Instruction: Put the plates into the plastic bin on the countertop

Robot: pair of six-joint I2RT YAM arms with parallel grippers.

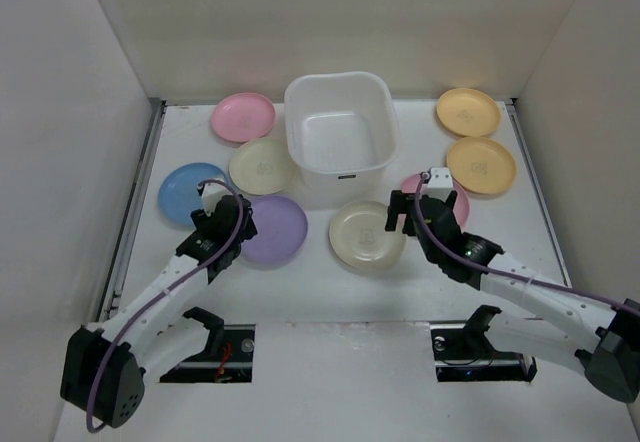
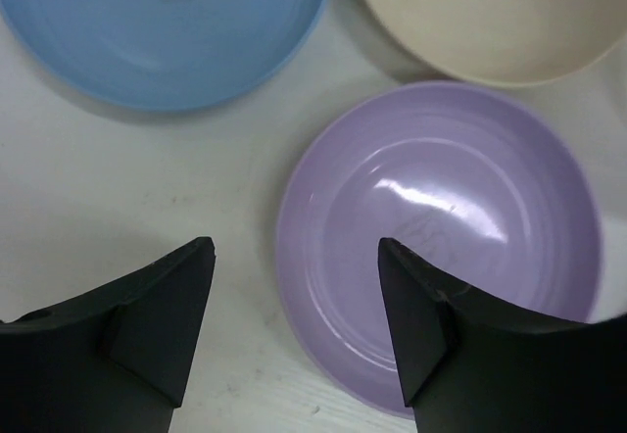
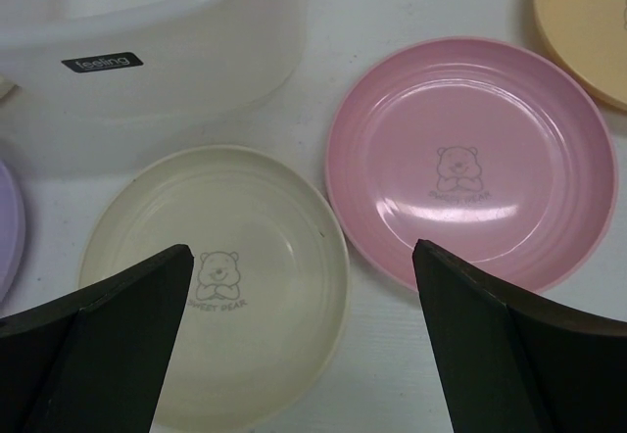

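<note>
Through the overhead camera I saw a bright, even scene; the white counter [image 1: 320, 292] and walls came close to washing out. Light fell from above, leaving only soft, pale shadows in front of the bin [image 1: 297, 137] and under plate rims. In the left wrist view a white glare streak sat on the purple plate [image 2: 441, 247], and the fingers of the left claw [image 2: 294, 247] were dark, soft-edged shapes. In the right wrist view the bear prints on the cream plate [image 3: 220, 276] and the pink plate [image 3: 465, 164] read sharp.
</note>
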